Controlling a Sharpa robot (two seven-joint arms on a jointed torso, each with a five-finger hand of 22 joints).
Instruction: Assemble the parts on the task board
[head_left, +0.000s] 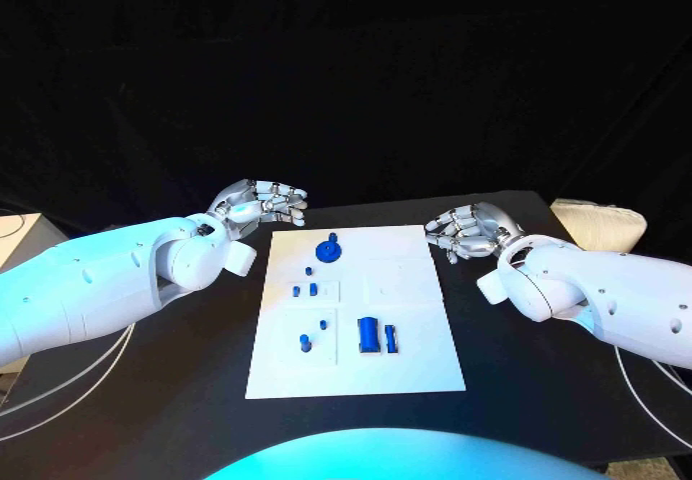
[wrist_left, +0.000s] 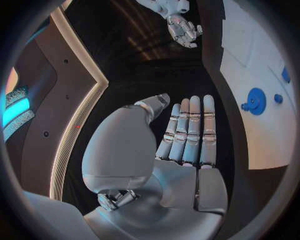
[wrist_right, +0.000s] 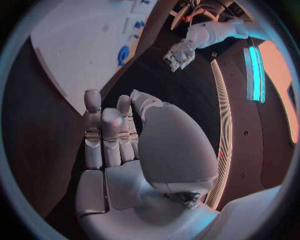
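Both hands open and empty beside the task board
Left hand (head_left: 264, 204) and right hand (head_left: 464, 231) hover over the surface (head_left: 173, 400), flanking the task board (head_left: 389, 375) and blue parts (head_left: 332, 248)

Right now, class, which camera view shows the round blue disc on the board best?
The head view: the disc sits unobstructed near the far end of the board, with the other parts laid out nearer the robot. The left wrist view shows it clearly but bent, at the circle's rim. The right wrist view shows it small and edge-on.
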